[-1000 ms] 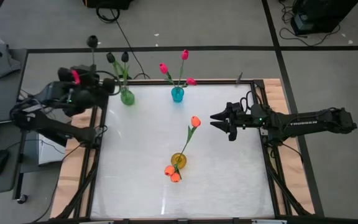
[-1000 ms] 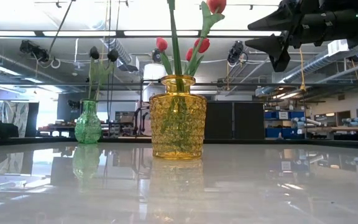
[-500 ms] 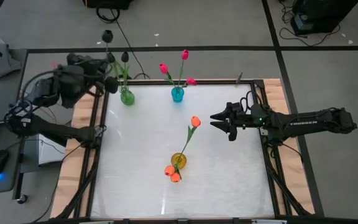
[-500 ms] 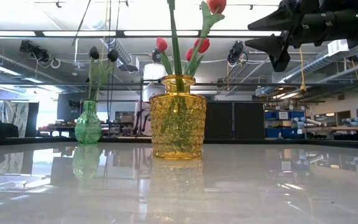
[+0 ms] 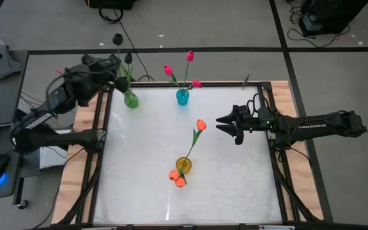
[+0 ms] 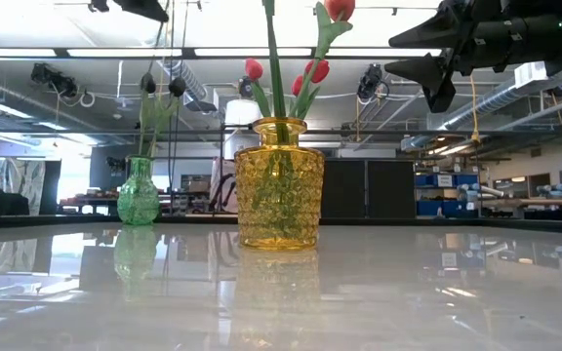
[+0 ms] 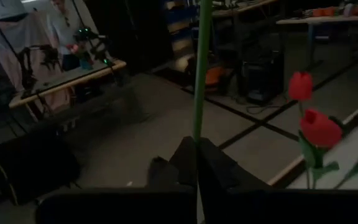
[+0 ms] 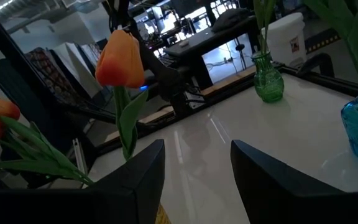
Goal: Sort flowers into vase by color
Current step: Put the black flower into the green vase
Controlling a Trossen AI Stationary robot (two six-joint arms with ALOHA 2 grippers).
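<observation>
We have the left pincer (image 5: 112, 64) clamped tight on the thin green stem of a black tulip (image 5: 117, 39), held up beside the far left corner of the surface (image 5: 145, 153), with the bud out past the edge and the stem running up between the fingers in the left wrist view. Just beside it stands the green vase (image 5: 130, 99), which already carries two black tulips. The blue vase (image 5: 182, 96) holds three pink-red tulips, and the yellow vase (image 5: 183, 165) nearer the front holds three orange ones, one leaning long toward the middle. By our reading this is the last flower, and the step in hand is carrying it over to the green vase. The next move, as we judge it, calls for tipping the stem upright, lining its lower end over the narrow mouth without knocking the two buds already there, lowering it in, and only then letting go. The right pincer (image 5: 218, 123) waits above the right side of the surface, fingers spread apart and holding nothing.
</observation>
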